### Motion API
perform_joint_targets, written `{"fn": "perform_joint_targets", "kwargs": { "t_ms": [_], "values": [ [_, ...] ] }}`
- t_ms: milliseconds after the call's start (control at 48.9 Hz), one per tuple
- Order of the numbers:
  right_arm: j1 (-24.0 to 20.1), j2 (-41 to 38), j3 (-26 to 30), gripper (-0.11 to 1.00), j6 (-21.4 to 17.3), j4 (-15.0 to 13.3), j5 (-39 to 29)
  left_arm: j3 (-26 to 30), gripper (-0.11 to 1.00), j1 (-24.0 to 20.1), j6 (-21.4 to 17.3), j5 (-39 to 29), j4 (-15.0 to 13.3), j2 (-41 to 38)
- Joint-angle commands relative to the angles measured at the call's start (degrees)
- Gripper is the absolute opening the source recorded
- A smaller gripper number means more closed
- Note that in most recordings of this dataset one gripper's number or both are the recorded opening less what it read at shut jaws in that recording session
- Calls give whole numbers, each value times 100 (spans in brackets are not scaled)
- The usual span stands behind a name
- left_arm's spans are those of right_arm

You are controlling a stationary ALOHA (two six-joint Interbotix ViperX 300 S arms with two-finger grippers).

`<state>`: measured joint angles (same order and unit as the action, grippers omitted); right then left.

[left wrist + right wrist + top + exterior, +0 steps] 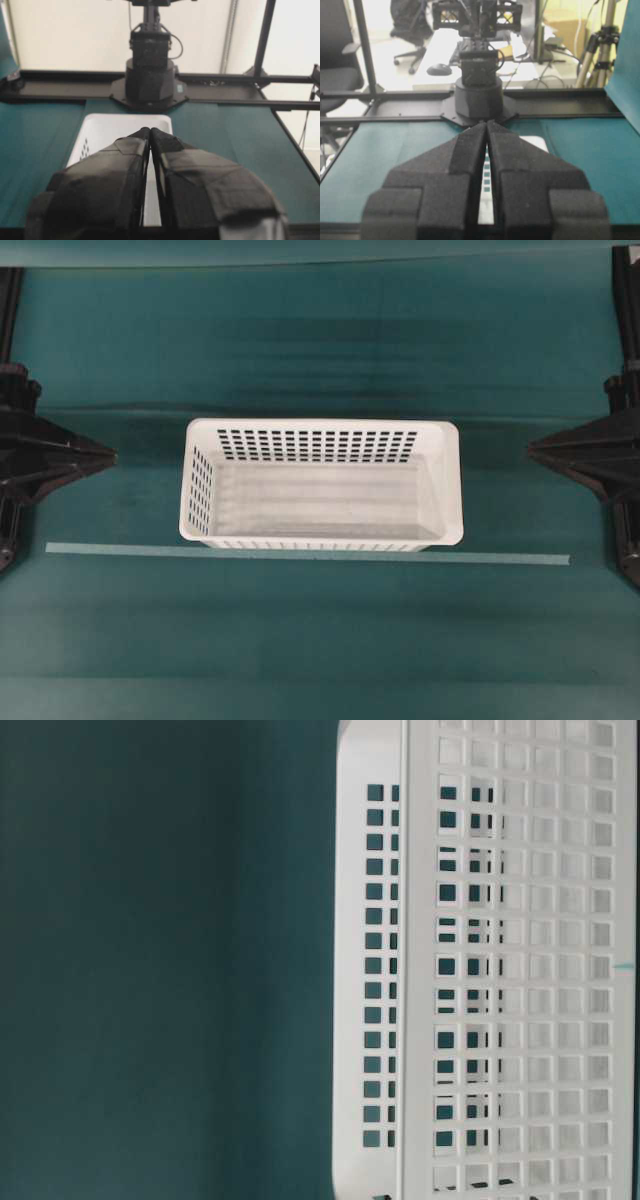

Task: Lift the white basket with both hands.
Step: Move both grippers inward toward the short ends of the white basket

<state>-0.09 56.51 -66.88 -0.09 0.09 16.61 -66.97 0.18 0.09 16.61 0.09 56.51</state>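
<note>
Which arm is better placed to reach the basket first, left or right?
Neither clearly: the left gripper and right gripper sit shut, apart from the white basket, one on each side. The left looks marginally nearer.

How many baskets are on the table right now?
1. The white basket sits mid-table, between the left gripper and right gripper, both clear of it, jaws shut.

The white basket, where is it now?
In the overhead view, the white basket sits mid-table between the left gripper and right gripper, just behind a pale strip.
</note>
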Motion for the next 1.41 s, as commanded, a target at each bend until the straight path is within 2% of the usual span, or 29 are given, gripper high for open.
{"fn": "perform_joint_targets", "kwargs": {
  "t_ms": [0,61,143,266,368,470,613,736,817,1001,1083,1226,1389],
  "values": [
    [62,-97,18,14,-44,18,35,53,14,-26,193,-220,70,-264],
    [62,-158,26,16,-105,237,-9,105,11,-35,387,-431,70,-299],
    [88,-237,79,5,-360,659,-132,185,0,-35,712,-563,70,-316],
    [185,-378,246,2,-914,1389,-501,325,-4,-26,1327,-615,79,-316],
    [308,-519,457,2,-1485,1960,-1178,483,-4,-18,2039,-738,79,-387],
    [545,-721,712,2,-2065,2285,-2206,642,-4,-35,2813,-1072,79,-554],
    [888,-1011,1125,2,-2874,2303,-3305,905,-4,-44,4122,-1731,70,-861],
    [1178,-1239,1450,2,-3630,2294,-3771,1204,-4,-53,5326,-2232,79,-1195],
    [1327,-1389,1626,2,-4078,2294,-4052,1371,-4,-53,5862,-2514,88,-1380],
    [1503,-1819,2039,2,-5019,2101,-4834,1740,-4,-149,6574,-3551,88,-1758],
    [1494,-2048,2188,2,-5256,1951,-5300,1925,-4,-264,6785,-4113,97,-1898],
    [1380,-2540,2610,2,-5502,1705,-6495,2224,-4,-439,7075,-5150,97,-2136],
    [1257,-3155,3243,2,-6056,1011,-7629,2426,-4,-448,7488,-5906,97,-2391]
  ]
}}
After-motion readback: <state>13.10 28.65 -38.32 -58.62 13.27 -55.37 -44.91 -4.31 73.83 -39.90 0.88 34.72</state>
